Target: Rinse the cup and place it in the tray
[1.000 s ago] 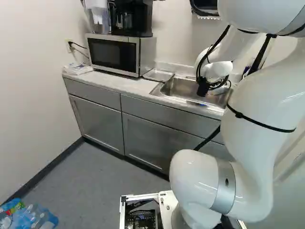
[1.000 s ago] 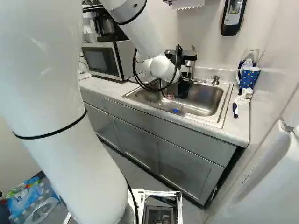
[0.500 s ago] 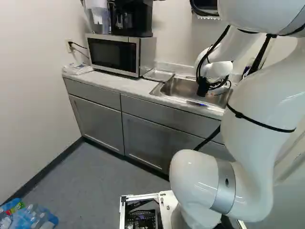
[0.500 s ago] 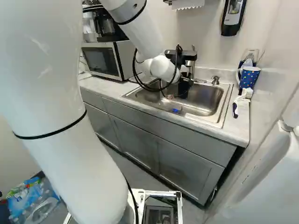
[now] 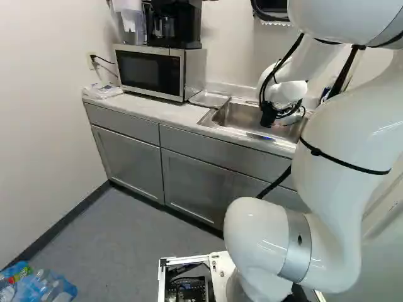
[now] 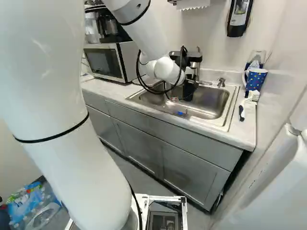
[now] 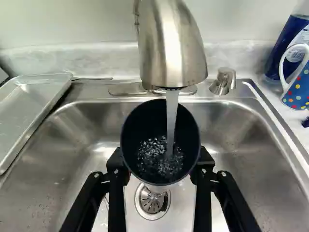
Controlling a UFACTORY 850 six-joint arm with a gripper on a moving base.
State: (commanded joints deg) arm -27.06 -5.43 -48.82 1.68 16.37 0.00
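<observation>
Well, dark cup (image 7: 140, 123) gripped, water (image 7: 172, 116) (bubbly) pouring in.

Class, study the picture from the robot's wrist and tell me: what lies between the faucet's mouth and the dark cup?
A stream of water, falling from the faucet into the cup; the wrist view shows it.

Over the sink (image 6: 232, 106), my gripper (image 6: 187, 86) has stayed still since the first pictures, holding the dark cup (image 7: 129, 137), though the base views show it poorly.
</observation>
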